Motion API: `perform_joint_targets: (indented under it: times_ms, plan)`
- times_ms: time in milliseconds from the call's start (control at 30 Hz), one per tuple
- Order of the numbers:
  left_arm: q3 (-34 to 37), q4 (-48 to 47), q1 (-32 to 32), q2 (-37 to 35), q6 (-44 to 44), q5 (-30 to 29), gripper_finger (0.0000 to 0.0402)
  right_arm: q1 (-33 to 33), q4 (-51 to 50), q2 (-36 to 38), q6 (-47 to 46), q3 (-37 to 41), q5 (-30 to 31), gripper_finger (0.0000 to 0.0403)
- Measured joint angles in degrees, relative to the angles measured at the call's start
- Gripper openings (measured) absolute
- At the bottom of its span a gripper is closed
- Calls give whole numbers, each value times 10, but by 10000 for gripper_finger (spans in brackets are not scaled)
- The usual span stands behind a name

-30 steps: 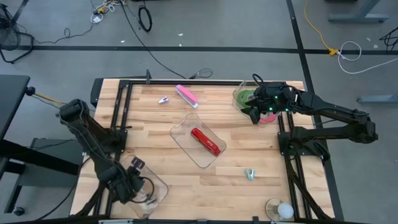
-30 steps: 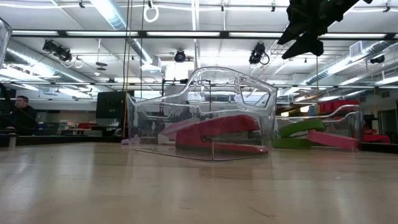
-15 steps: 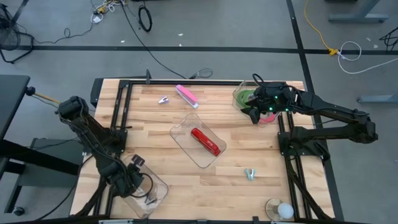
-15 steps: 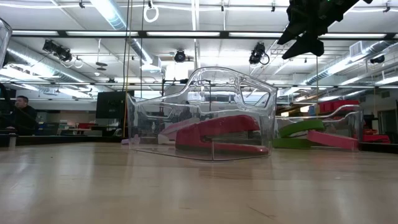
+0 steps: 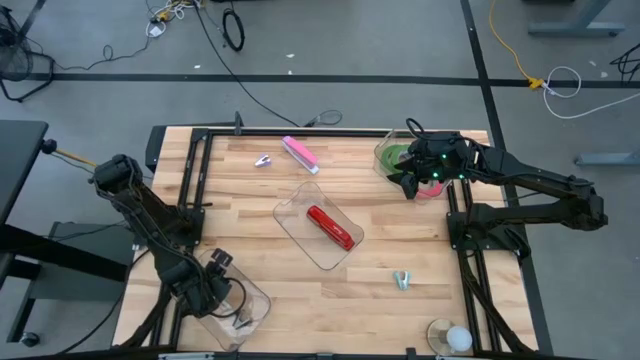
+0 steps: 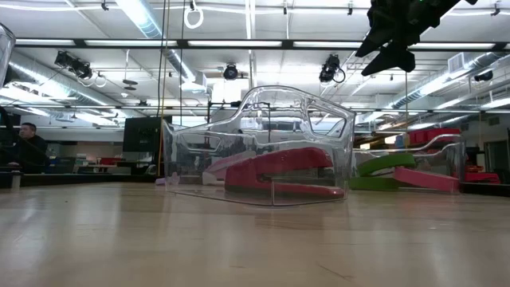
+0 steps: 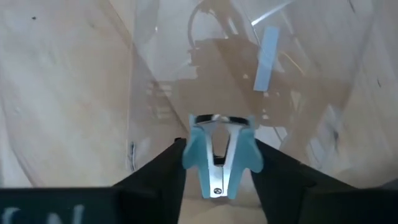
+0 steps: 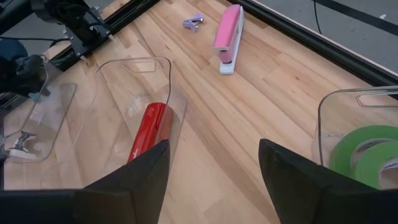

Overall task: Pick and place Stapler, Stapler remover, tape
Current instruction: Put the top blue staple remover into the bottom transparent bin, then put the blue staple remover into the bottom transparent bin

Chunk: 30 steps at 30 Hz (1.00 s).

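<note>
Clear moulded plastic surrounded my left gripper (image 7: 214, 177), which sat low inside the transparent rounded bin (image 5: 252, 300) at the near left corner of the pale butcher-block wooden table (image 5: 250, 215). Between my two dark fingers (image 7: 155, 177) lay the small light-blue staple remover with its shiny metal jaws (image 7: 217, 158), resting on the bin's glossy floor; my fingers stood apart on either side of it, and I could not tell whether they touched its wings.

My right gripper (image 5: 408, 183) hung above the far right part of the table, fingers spread with nothing between them, just beside the second clear bin (image 5: 385, 152) holding the flat green tape rings (image 8: 367, 155); a pink roll (image 6: 434, 177) leaned by them in the low view.

Mid-table, the glossy red stapler (image 5: 331, 227) lay inside a third see-through tray (image 5: 296, 210). On bare wood by the far edge rested a long pink-and-white stapler (image 5: 299, 153), with a little lilac staple remover (image 5: 264, 160) near it. Another pale-blue staple remover (image 5: 402, 279) lay toward the near right.
</note>
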State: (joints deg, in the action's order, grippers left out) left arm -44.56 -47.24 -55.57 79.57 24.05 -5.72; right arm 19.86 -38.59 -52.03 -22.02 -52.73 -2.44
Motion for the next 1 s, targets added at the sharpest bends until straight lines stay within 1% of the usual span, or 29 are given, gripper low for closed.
perform_joint_targets:
  times_ms: [200, 367, 600, 667, 1000]
  plan:
    - [0, 0, 1, 0, 8, -2, 238, 0, 0, 0, 0, 0, 0, 245]
    - [0, 0, 1, 0, 8, -1, 267, 0, 0, 0, 0, 0, 0, 245]
    - [-1, -3, 1, 0, 9, 5, 268, 0, 0, 0, 0, 0, 0, 245]
    - [-10, -21, 1, 0, 8, 9, 266, 0, 0, 0, 0, 0, 0, 245]
    - [-111, -103, 2, 0, 2, -5, 266, 0, 0, 0, 3, 0, 0, 245]
